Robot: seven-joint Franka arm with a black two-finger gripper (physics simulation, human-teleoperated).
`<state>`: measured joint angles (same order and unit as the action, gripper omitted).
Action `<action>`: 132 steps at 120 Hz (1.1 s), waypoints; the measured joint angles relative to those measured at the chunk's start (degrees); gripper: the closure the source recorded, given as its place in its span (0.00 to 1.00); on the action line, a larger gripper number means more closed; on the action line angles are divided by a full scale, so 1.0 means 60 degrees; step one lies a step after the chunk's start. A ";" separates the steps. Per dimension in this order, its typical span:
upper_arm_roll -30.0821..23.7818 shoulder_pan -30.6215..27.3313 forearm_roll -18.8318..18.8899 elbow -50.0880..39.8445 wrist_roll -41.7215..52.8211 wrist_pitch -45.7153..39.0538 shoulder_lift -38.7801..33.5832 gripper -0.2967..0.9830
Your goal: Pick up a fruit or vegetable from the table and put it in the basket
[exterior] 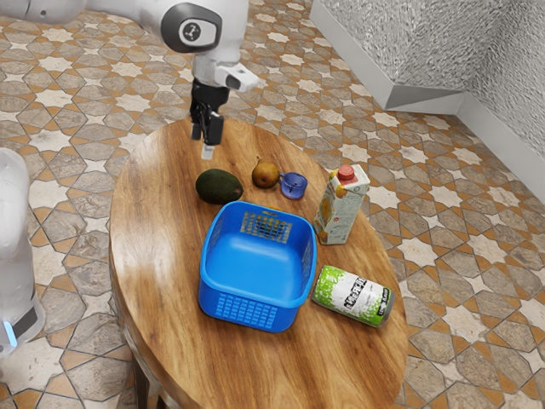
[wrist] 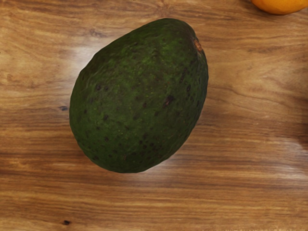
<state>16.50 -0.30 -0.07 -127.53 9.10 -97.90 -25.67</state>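
Note:
My gripper [exterior: 207, 145] hangs over the far end of the table in the exterior view, apart from the dark green avocado [exterior: 219, 187]; how its fingers stand cannot be told. In the wrist view the avocado [wrist: 139, 98] lies on the wood below the camera, its stem end toward an orange-coloured fruit [wrist: 280, 4]. A brownish pear-like fruit [exterior: 265, 175] rests beside the avocado. The blue basket [exterior: 255, 309] stands near the table's middle, with no fruit visible inside.
A small blue cup [exterior: 294, 186] sits next to the pear-like fruit. A juice carton [exterior: 341, 209] stands upright behind the basket's right side in the exterior view, and a green-and-white can [exterior: 353, 296] lies beside the basket. The round table's edge [exterior: 119, 294] curves around everything.

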 joint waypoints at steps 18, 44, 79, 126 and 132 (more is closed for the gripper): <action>-0.0384 -0.0458 0.0012 -0.0003 0.1121 -0.0039 -0.0007 0.23; -0.0734 -0.0565 -0.0045 0.0004 0.2534 -0.0369 0.0229 0.23; -0.0728 -0.1176 -0.0157 -0.0573 0.3781 -0.0897 0.0384 0.23; -0.1077 -0.1182 -0.0567 -0.0598 0.5443 -0.1809 0.0756 0.23; -0.1067 -0.1227 -0.0635 -0.0610 0.5594 -0.1906 0.0835 0.23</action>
<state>10.10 -7.66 -3.88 -131.19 42.67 -109.33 -20.66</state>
